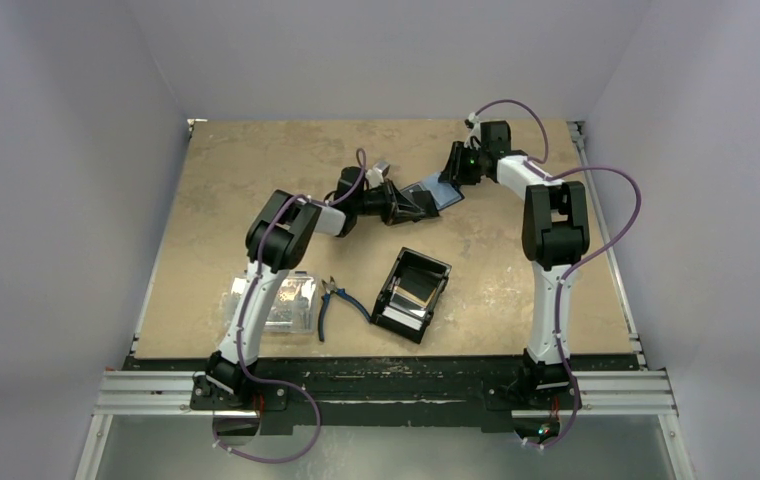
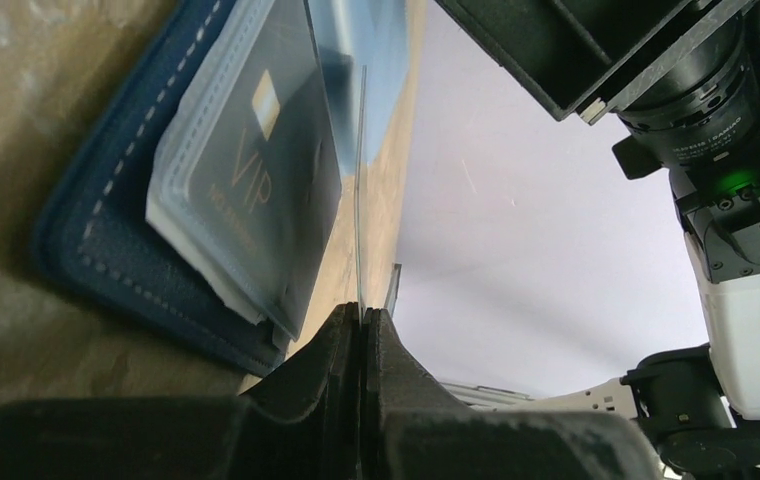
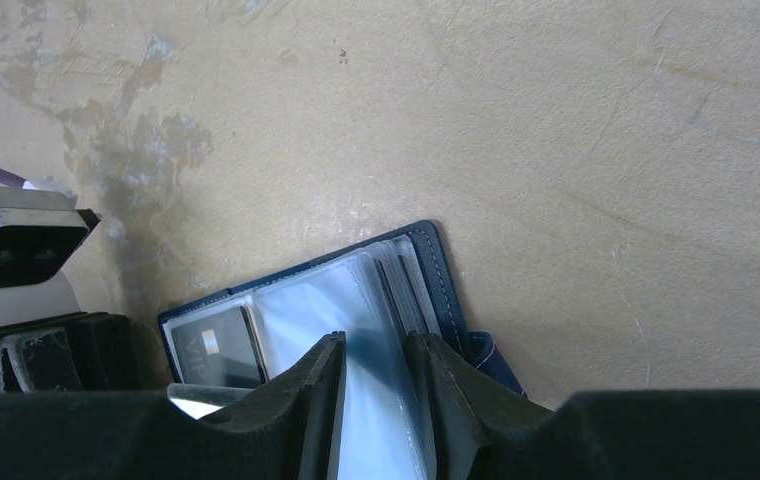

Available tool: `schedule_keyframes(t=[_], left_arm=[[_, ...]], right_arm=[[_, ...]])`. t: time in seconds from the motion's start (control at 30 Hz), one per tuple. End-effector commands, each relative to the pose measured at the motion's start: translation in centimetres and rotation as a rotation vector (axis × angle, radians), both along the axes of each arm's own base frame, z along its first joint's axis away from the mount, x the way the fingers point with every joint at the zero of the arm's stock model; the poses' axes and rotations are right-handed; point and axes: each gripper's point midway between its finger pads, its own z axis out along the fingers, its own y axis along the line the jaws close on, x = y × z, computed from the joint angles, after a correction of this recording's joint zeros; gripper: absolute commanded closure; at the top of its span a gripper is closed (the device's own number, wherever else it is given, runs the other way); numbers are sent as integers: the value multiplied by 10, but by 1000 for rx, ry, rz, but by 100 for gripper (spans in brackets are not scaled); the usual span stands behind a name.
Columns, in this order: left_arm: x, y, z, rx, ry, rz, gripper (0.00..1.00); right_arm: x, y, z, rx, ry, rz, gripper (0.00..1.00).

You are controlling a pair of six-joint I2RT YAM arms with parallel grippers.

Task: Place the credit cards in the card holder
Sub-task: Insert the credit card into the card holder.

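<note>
At the tabletop's far centre, the open navy stitched card holder (image 2: 106, 250) lies flat. The left pincer (image 2: 361, 320) clamps a thin black card (image 2: 360, 190) edge-on; the right pincer (image 3: 374, 370) straddles floppy, slippery sleeves (image 3: 306, 300), probably best pinched at their edges.

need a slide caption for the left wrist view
Left pincer shut on a black card beside the open blue wallet holding a dark VIP card.

Left gripper (image 2: 361, 330): jaws closed on the edge-on thin black card, rising toward 12 o'clock. At 10 o'clock, the navy blue stitched folding card holder (image 2: 96, 240) lies open on the tan table (image 2: 16, 110); a dark card lettered "VIP" (image 2: 256, 170) sits in its sleeve.
</note>
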Motion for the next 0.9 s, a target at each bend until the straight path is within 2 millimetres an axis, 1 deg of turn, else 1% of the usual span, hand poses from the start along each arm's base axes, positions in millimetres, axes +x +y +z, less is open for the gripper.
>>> schedule_keyframes(t=[0.0, 0.23, 0.37, 0.47, 0.57, 0.73, 0.87], left_arm=[[8, -3, 11, -42, -42, -15, 100], [18, -5, -1, -8, -11, -10, 100], [21, 1, -5, 30, -11, 7, 100], [24, 4, -11, 66, -27, 17, 100], [30, 4, -15, 78, -47, 39, 100], [37, 6, -24, 80, -39, 84, 100], [43, 14, -27, 92, -32, 128, 100]], right_arm=[[-52, 12, -66, -33, 243, 46, 62], [-52, 13, -64, -37, 241, 54, 62], [-53, 14, -66, -36, 246, 57, 62], [-53, 15, -65, -30, 243, 61, 60], [-52, 20, -55, 14, 218, 56, 55], [-53, 15, -49, 51, 217, 37, 51], [-49, 9, -36, 100, 183, 13, 47]])
